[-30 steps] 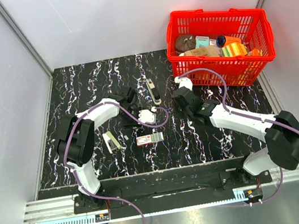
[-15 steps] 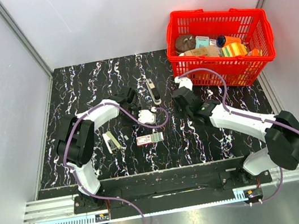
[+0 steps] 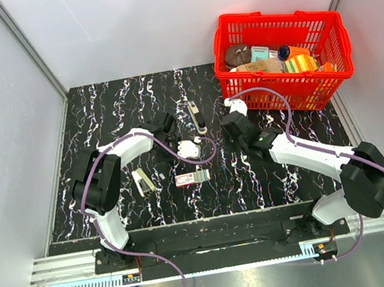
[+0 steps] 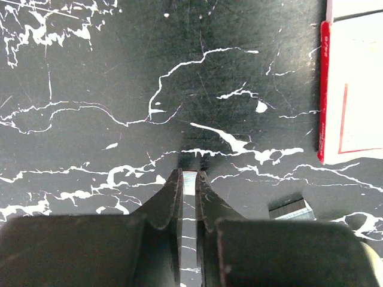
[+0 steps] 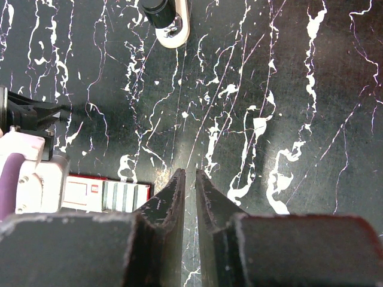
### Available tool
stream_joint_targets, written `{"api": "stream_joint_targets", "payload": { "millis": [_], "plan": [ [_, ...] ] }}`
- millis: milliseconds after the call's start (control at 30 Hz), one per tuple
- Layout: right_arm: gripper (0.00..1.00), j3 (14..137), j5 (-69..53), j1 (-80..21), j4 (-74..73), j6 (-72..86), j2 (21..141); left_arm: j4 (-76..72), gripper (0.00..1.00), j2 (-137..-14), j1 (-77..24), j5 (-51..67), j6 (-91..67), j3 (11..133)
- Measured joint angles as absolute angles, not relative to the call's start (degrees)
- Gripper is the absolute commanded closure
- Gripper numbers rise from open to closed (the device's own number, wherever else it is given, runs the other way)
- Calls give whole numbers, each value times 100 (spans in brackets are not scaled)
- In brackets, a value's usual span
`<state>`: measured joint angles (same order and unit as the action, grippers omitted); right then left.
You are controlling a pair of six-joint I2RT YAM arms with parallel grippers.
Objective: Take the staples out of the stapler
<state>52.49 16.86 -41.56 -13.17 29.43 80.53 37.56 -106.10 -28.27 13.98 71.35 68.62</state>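
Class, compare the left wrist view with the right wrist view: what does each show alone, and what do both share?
Only the left wrist view: the staples, a silvery strip beside the left gripper, which holds a small pale piece. Only the right wrist view: the shut right gripper, a beige-and-black object at the top edge, and the left arm's white wrist. Both: the red-and-white box and the black marbled table.

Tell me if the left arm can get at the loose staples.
Probably yes: the staples lie bare on the table right beside the left gripper, apart from the red-and-white box. Its jaws would need to let go of a small pale piece first.
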Motion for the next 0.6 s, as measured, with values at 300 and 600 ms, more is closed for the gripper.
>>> {"api": "stream_joint_targets", "payload": {
  "millis": [300, 600],
  "plan": [
    [83, 5369, 1686, -4156, -1382, 2939, 8053, 3739, 100, -10593, -2847, 1339, 6923, 6864],
    [82, 5570, 1704, -4128, -1651, 2856, 7942, 4303, 100, -10582, -2792, 1653, 6305, 7470]
  ]
}}
